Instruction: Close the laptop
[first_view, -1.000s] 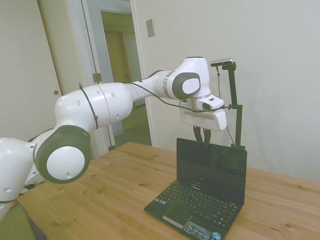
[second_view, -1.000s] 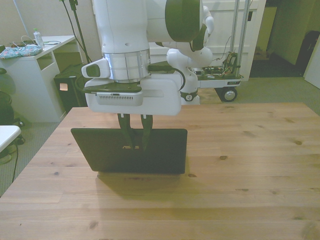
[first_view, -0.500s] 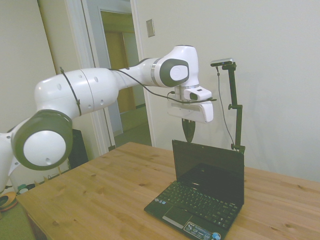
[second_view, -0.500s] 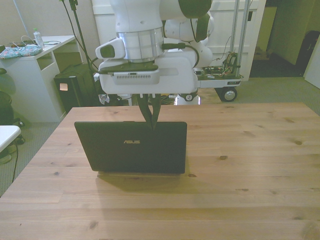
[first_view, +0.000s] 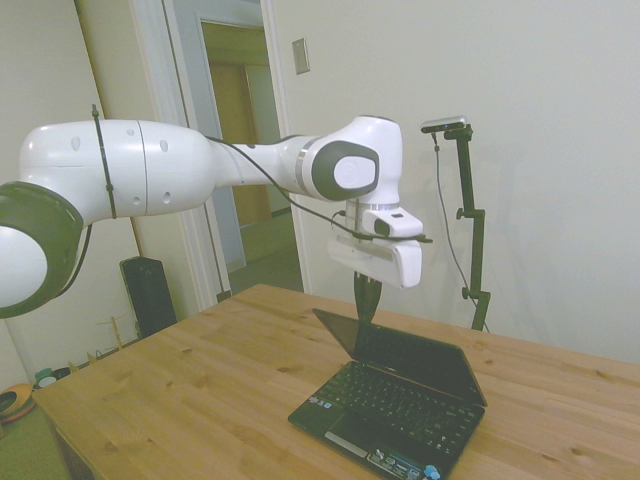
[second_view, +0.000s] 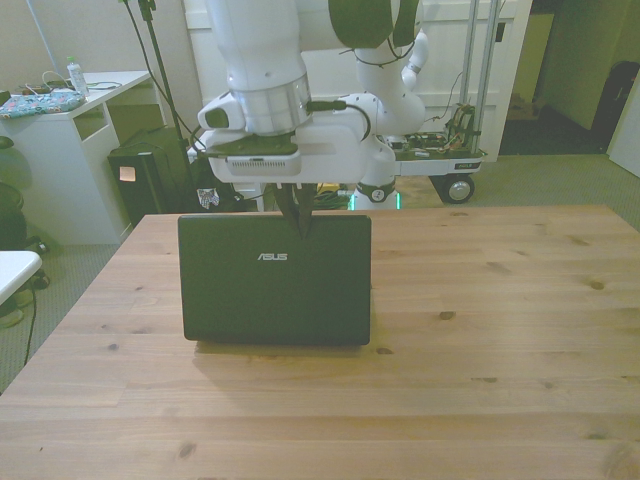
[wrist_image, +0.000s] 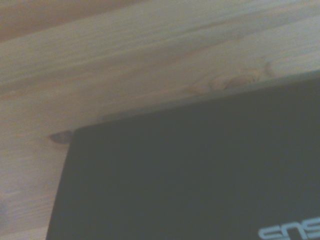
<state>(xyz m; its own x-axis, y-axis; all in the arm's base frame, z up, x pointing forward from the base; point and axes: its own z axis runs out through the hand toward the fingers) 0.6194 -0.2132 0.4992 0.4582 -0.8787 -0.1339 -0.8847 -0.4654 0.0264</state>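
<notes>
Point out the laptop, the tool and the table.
laptop (second_view: 275, 285), front view, back of the lid.
tool (second_view: 299, 222), front view, fingertips at the lid's top edge.
table (second_view: 500, 330), front view, bare wood.

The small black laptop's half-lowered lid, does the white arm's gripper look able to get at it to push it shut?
Probably yes. The gripper sits right at the back of the small black laptop's tilted lid, near its top edge, with fingers together. Nothing stands between them, and the wooden table around is free of obstacles.
</notes>
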